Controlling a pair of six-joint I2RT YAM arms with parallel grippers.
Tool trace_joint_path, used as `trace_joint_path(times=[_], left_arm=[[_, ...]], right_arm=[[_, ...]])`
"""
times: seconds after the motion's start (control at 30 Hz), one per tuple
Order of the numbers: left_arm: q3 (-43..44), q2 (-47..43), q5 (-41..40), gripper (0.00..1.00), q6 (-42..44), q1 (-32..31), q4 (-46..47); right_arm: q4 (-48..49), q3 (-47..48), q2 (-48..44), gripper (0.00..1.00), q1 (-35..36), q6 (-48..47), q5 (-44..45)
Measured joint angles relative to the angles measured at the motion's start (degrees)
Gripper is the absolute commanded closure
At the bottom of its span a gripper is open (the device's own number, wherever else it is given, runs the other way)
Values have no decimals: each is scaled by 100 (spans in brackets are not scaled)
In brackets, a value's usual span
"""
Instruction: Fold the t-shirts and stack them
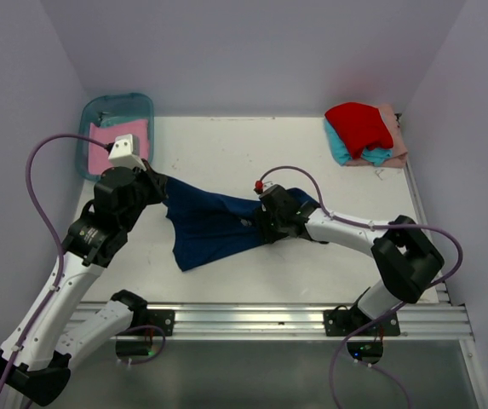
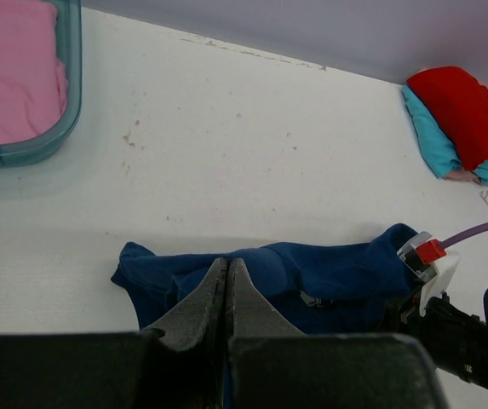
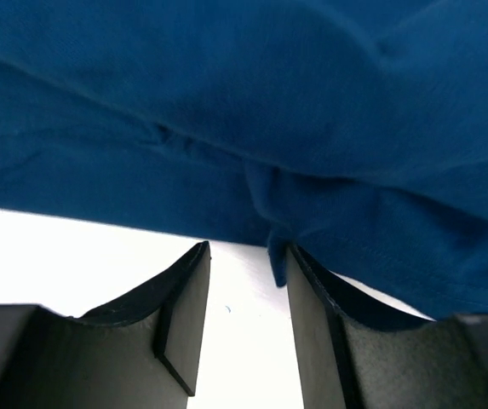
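Observation:
A navy blue t-shirt (image 1: 214, 226) (image 2: 337, 273) (image 3: 226, 102) lies crumpled and stretched across the middle of the table. My left gripper (image 1: 160, 181) (image 2: 227, 264) is shut on its left corner, with a sliver of blue cloth between the fingers. My right gripper (image 1: 263, 226) (image 3: 248, 251) sits low at the shirt's near edge with its jaws apart. Bare table shows between them, and a small fold of cloth hangs beside the right finger. A pink t-shirt (image 1: 107, 141) (image 2: 9, 72) lies in the bin. Red (image 1: 358, 123) (image 2: 465, 111), teal (image 1: 339, 146) (image 2: 431, 141) and peach (image 1: 394, 136) t-shirts are stacked at the back right.
The teal plastic bin (image 1: 141, 102) (image 2: 69, 102) stands at the back left corner. Walls close in the table on three sides. A metal rail (image 1: 269, 319) runs along the near edge. Purple cables (image 1: 295, 170) loop over both arms.

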Motion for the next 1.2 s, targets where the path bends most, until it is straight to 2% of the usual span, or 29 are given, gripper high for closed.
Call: trace_joint_path(times=[0.3,0.5,1.07,1.2], left_arm=[[0,-9,-2,100,0,-2,-2],[0,-59,-7,100,0,-2,-15],[0,-52,-11,100,0,-2,-15],[0,-52,-42,100,0,-2,-17]], right_arm=[[-140,267,63,60,28,-188,586],[-219,247,160,65,28,-181,625],[-227,-122,-109,66,79,-116,632],[-175,-120,116,71,79,-105,629]])
